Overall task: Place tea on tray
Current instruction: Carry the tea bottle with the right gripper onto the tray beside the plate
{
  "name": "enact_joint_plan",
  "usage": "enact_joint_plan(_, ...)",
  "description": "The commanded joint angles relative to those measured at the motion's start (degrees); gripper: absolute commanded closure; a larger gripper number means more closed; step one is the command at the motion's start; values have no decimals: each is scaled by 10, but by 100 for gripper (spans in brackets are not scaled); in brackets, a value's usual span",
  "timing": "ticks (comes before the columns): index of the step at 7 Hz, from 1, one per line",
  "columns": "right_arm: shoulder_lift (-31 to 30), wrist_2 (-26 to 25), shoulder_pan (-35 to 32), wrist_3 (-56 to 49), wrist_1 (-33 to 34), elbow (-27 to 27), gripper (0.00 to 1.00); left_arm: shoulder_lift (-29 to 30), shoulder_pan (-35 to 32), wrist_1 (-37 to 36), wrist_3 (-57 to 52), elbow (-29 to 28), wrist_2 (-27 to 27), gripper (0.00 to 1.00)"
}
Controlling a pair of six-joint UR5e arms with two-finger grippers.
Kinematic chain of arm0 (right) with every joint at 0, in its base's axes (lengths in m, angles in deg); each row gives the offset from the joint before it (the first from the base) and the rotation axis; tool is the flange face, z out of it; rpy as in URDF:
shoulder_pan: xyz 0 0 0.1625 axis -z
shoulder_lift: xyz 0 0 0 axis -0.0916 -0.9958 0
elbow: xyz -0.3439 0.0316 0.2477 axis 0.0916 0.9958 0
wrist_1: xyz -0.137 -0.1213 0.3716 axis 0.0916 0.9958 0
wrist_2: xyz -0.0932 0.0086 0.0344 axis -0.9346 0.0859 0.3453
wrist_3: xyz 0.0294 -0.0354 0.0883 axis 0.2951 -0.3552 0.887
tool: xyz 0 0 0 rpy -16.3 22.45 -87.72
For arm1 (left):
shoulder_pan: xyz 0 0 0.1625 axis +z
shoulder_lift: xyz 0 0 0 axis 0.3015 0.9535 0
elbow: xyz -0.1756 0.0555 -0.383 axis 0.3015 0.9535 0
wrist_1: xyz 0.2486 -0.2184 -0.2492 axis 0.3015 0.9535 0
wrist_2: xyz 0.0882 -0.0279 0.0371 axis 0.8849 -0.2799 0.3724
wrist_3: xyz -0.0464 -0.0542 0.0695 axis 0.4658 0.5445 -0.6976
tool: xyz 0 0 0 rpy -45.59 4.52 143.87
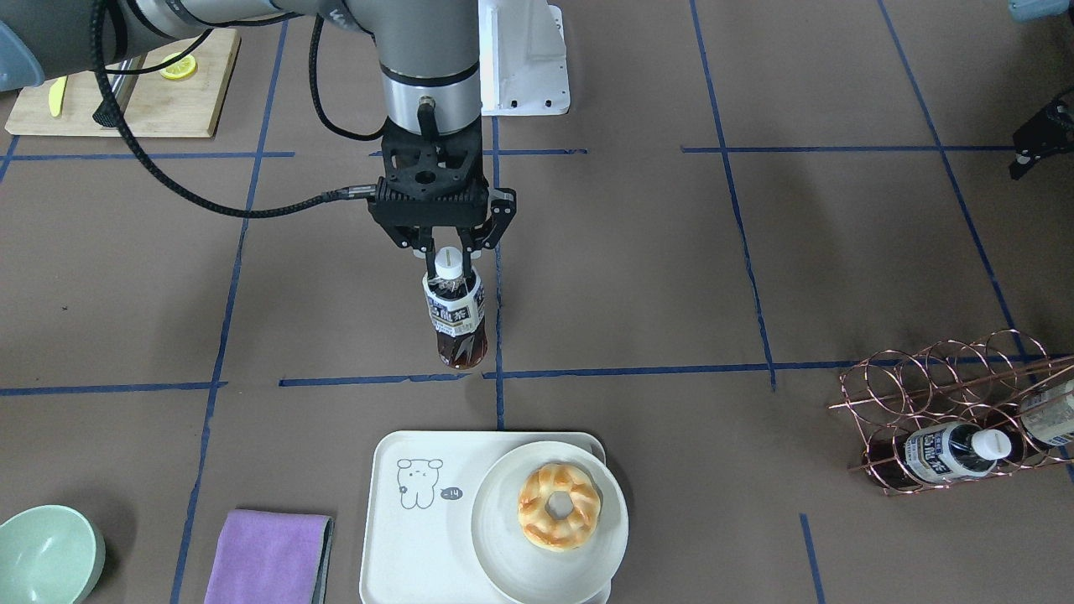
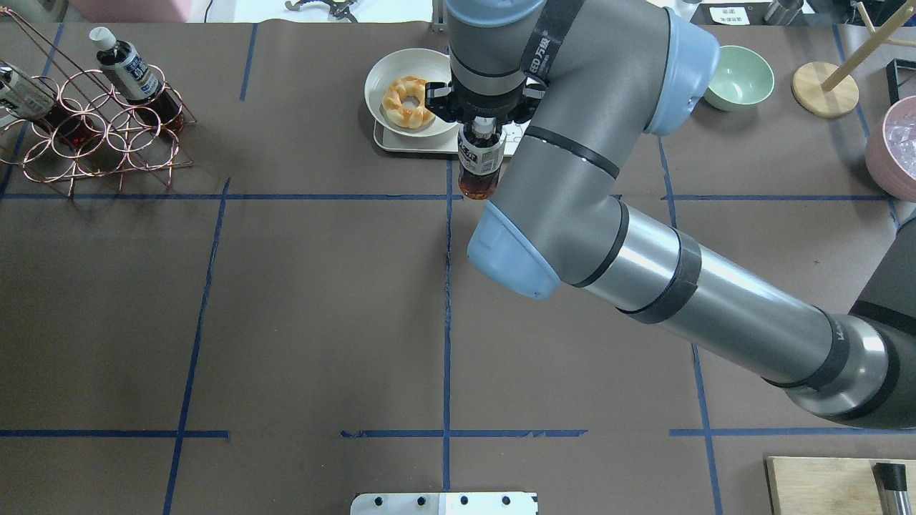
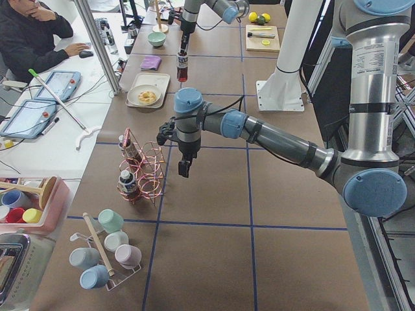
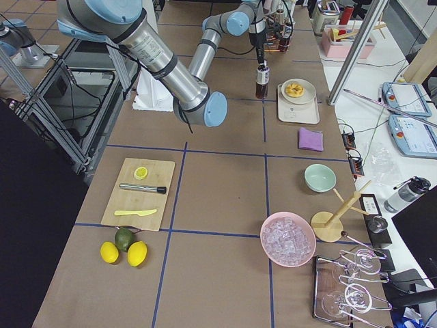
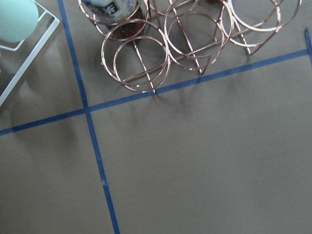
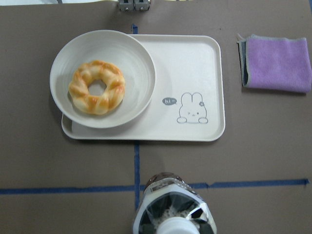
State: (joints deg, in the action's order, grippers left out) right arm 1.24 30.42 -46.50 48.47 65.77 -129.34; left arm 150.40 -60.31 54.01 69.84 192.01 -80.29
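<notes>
My right gripper [image 1: 449,252] is shut on the white cap of a tea bottle [image 1: 456,315], which hangs upright over the table by a blue tape line. It also shows in the overhead view [image 2: 478,168] and at the bottom of the right wrist view [image 6: 173,209]. The cream tray [image 1: 403,537] with its line-drawn animal lies just beyond the bottle, apart from it. A round plate [image 1: 550,520] with a doughnut covers one half of the tray [image 6: 195,63]. My left gripper [image 3: 185,165] hangs beside the copper rack; I cannot tell whether it is open.
A copper wire rack [image 1: 940,403] holds more tea bottles [image 1: 956,449]. A purple cloth [image 1: 268,558] and a green bowl [image 1: 46,554] lie beside the tray. A wooden cutting board [image 1: 143,92] sits near the robot's base. A pink bowl of ice [image 2: 894,143] stands at the right.
</notes>
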Motion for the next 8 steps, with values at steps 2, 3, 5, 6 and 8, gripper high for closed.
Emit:
enact_joint_plan(2,65,2,-60,-55,-59,151,100,-2,0,0,0,2,0,0)
enact_joint_plan(3,65,27,-85,-89,-85,187,100,-2,-1,0,0,2,0,0)
enact_joint_plan(5,82,76,-113,-96,-168,299,100,-2,-4,0,1,4,0,0)
enact_joint_plan(6,96,76,-115,-99,-168,329,100,-2,-4,0,1,6,0,0)
enact_joint_plan(8,95,81,-115,-105,-169,344,100,-2,-4,0,1,8,0,0)
